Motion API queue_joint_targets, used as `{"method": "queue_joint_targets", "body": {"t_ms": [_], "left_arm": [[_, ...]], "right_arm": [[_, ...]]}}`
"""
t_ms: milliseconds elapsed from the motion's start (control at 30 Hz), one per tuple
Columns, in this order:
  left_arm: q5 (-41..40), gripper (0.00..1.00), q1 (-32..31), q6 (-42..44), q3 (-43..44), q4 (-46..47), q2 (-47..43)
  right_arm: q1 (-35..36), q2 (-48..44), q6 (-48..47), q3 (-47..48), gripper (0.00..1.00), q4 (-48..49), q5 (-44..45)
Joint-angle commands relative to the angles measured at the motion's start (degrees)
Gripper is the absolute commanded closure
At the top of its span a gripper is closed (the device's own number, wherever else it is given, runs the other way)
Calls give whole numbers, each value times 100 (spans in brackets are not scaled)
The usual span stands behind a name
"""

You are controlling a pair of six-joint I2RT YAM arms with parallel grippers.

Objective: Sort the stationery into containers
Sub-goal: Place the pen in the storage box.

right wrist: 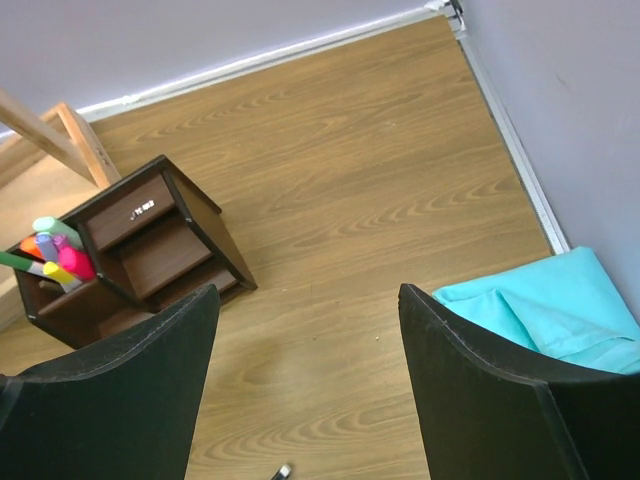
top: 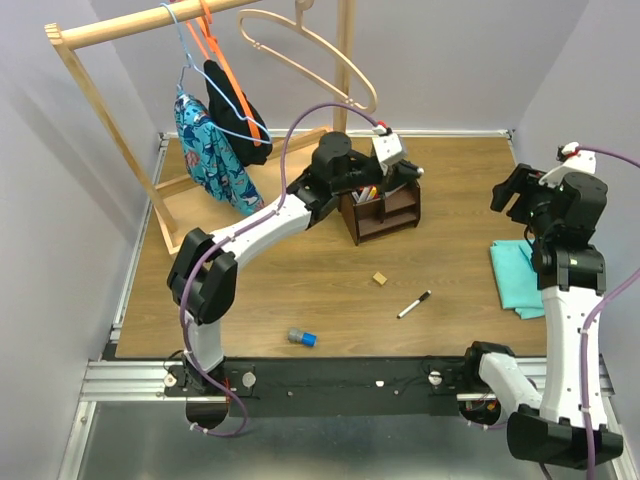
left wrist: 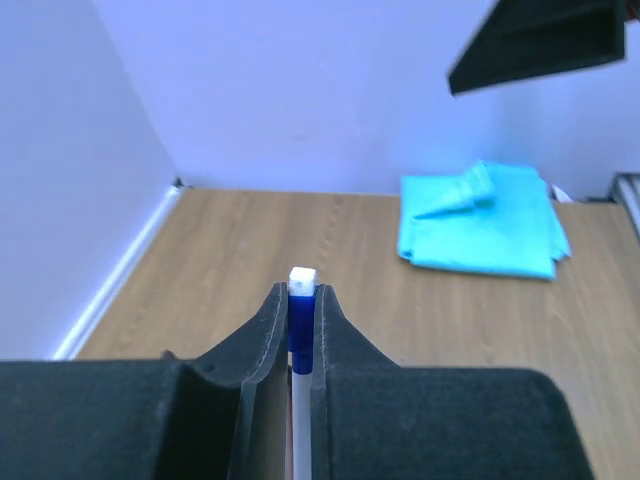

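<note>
Blue-capped marker (left wrist: 301, 335) is pinched between the nearly closed left gripper (left wrist: 302, 292) at the organiser (top: 392, 212) — likely lined up for dropping in; right gripper (right wrist: 308, 300) is spread wide, empty.

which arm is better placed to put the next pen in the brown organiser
Left. The left gripper is shut on a blue-capped marker right above the organiser; the right gripper is open, empty, off by the teal cloth.
</note>
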Motion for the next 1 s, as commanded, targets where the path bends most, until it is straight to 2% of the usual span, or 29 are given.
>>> {"method": "queue_joint_targets", "body": {"t_ms": [0,233,433,967], "left_arm": [[-243,100,371,-478,85,1285,470],[-288,100,854,-742,-107,2102,786],[-200,100,1127,-926,-608,2498,795],[-252,100,1154,-1216,-1539,3518,1147]], "right_arm": [[-138,409,-207,121,20,392,-199],[-428,1016,-461,587,20,243,-340],[-525,1367,-620,780,21,208,-384],[-569,1790,-866,798,21,111,-569]]}}
